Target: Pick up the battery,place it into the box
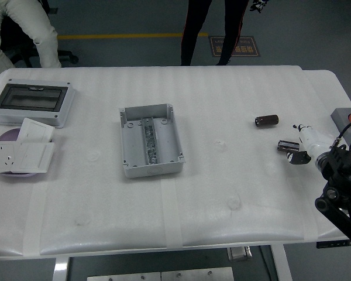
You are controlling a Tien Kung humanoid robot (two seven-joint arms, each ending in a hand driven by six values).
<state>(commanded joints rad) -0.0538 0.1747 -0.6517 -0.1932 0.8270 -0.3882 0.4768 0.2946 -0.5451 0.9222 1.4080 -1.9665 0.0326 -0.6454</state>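
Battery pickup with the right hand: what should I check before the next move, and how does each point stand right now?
1. Battery lying free on the table, nothing on top: ok.
2. Right hand holding the battery: not ok, it sits nearer the table's front edge than the battery, apart from it.
3. Fingers ready to grasp: cannot tell.
4. Box open, its top uncovered: ok.
5. Table between battery and box bare: ok.
6. Left hand out of the way: ok, not in view.
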